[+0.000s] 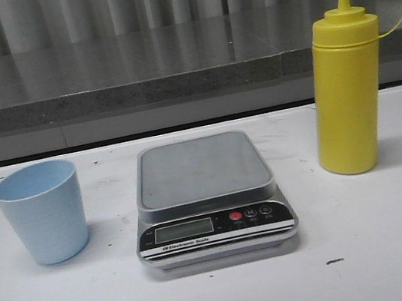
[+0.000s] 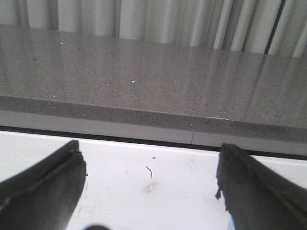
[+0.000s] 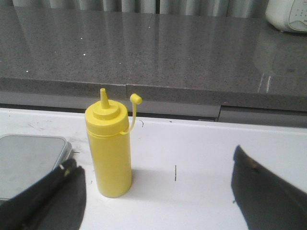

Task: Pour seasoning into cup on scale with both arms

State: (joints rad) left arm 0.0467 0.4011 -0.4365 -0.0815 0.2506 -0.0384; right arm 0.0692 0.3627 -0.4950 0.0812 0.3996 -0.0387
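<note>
The scale sits at the centre of the white desk with its platform bare; the cup stands upright at 9 o'clock from it and the bottle stands upright at 3 o'clock, cap on. The left gripper and right gripper are both spread wide, holding nothing.

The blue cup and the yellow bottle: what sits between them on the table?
The scale stands between the cup and the seasoning, touching neither, its platform bare. The front view shows it.
</note>
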